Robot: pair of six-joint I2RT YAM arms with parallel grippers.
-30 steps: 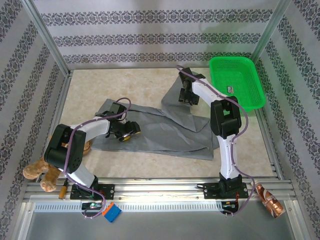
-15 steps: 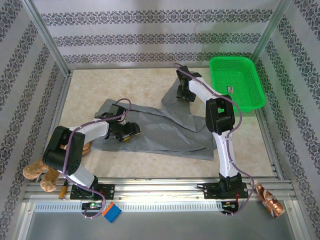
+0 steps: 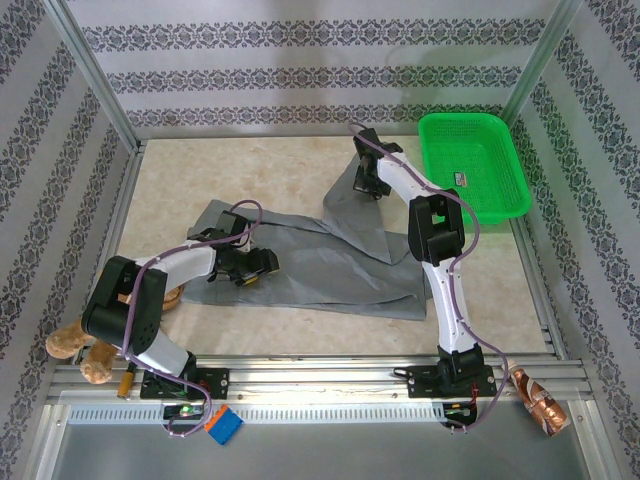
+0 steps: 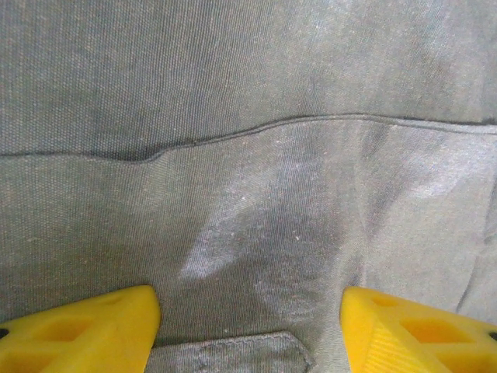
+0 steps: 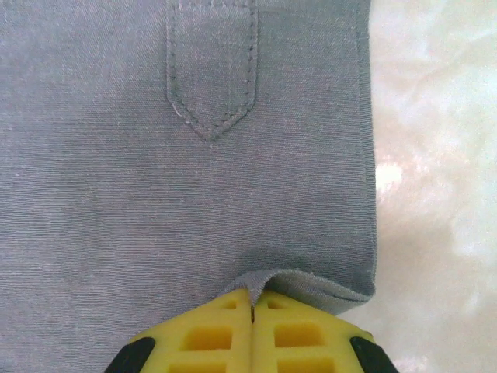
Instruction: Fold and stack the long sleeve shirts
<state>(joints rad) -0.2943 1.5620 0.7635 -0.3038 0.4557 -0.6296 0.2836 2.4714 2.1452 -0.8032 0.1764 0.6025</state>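
The grey long sleeve shirt lies spread across the middle of the table, one sleeve running up toward the far right. My right gripper sits at that sleeve's far end. In the right wrist view its yellow fingers are shut, pinching the hem of the cuff, with the stitched placket tab just beyond. My left gripper rests over the shirt's left part. In the left wrist view its fingertips stand wide apart with flat grey fabric and a small tab between them.
A green basket stands at the far right, close to the right arm. A brown plush toy lies at the near left by the left arm's base. A copper-coloured object sits at the near right. Metal frame posts edge the table.
The right gripper has shut on the sleeve's cuff edge after shifting slightly away. The left gripper has barely moved and stays open.
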